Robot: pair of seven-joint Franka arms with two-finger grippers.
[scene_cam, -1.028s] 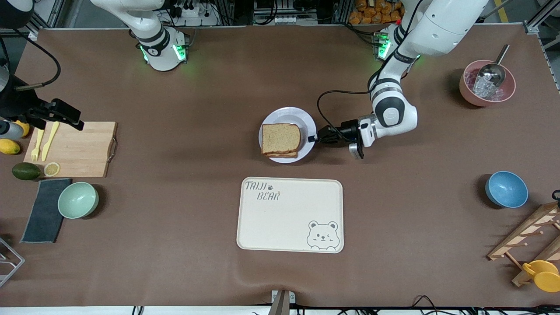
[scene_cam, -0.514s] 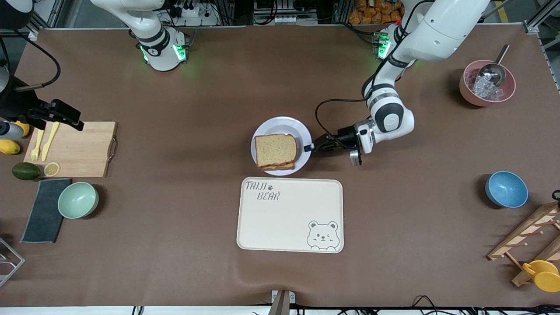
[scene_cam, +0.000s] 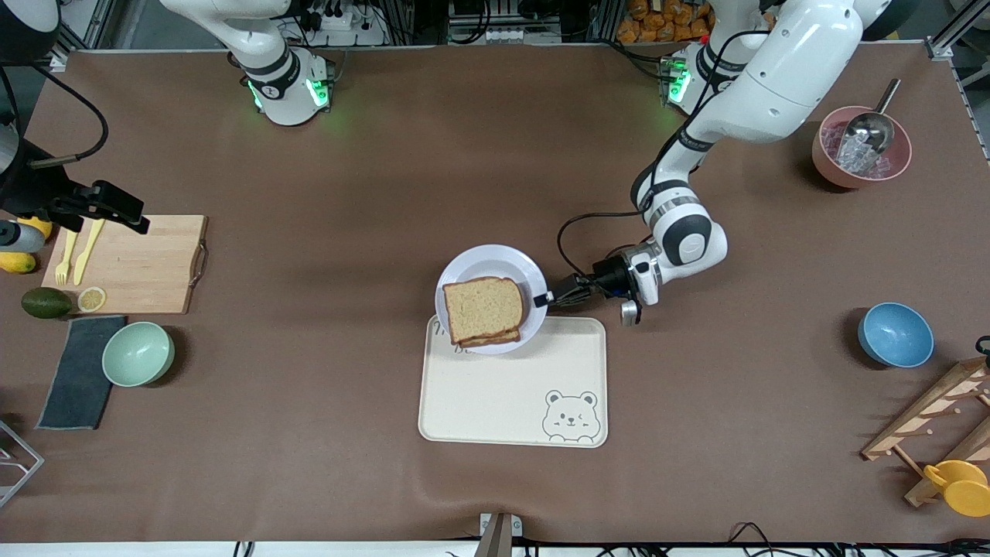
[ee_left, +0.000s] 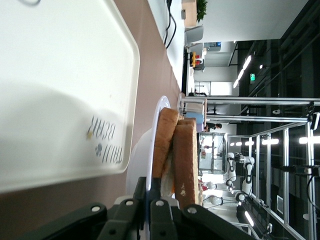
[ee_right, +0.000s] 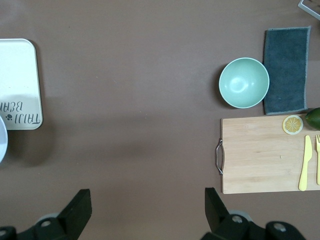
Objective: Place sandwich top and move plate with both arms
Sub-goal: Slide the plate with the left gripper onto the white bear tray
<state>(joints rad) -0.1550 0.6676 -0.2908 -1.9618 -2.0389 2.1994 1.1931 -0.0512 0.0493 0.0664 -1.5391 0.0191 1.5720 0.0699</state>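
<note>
Got my left fingers (scene_cam: 543,299) pinching the rim of the plate (scene_cam: 473,263), sandwich top (scene_cam: 483,309) already on the stack, plate hanging over the bear-print tray's (scene_cam: 512,410) corner. My right fingers (ee_right: 145,212) are spread wide, waiting over the cutting board (scene_cam: 139,264) end. Next I reckon it's setting it down flat on the tray.

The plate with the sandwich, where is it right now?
In the front view the plate is mid-table, held at its rim by the left gripper and overlapping the tray corner farthest from the camera, toward the right arm's end.
</note>
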